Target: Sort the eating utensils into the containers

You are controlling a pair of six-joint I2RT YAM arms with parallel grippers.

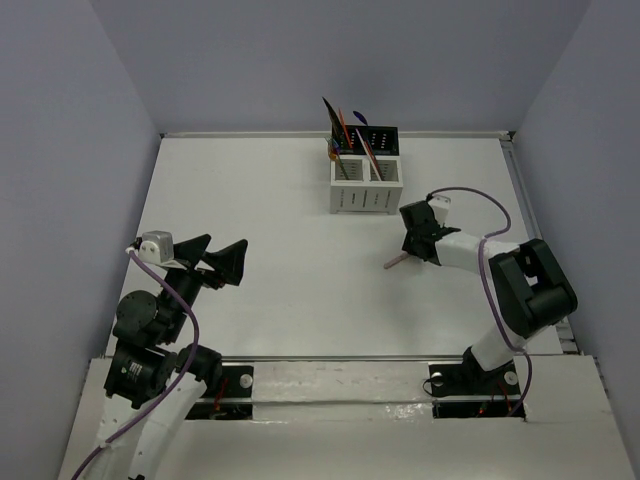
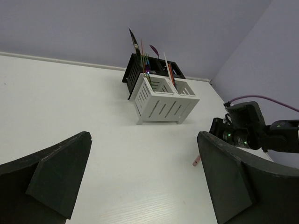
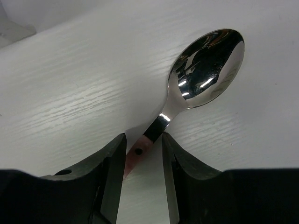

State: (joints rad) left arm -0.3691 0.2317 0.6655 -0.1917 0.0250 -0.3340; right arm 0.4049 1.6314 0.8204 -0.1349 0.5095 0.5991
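Note:
A spoon (image 3: 208, 65) with a shiny silver bowl and a pink handle lies on the white table. My right gripper (image 3: 144, 140) is low over it, with a finger on each side of the handle and not closed on it. In the top view the pink handle end (image 1: 395, 263) sticks out to the left of the right gripper (image 1: 413, 246). The containers (image 1: 365, 185) stand at the back centre, and several coloured utensils (image 1: 345, 130) stand in them. My left gripper (image 1: 225, 262) is open and empty, raised at the left, and faces the containers (image 2: 163, 100).
The table's back edge meets the wall just behind the containers. The right arm's purple cable (image 1: 480, 200) loops above its wrist. The right arm (image 2: 247, 133) and the pink handle tip (image 2: 196, 161) show in the left wrist view.

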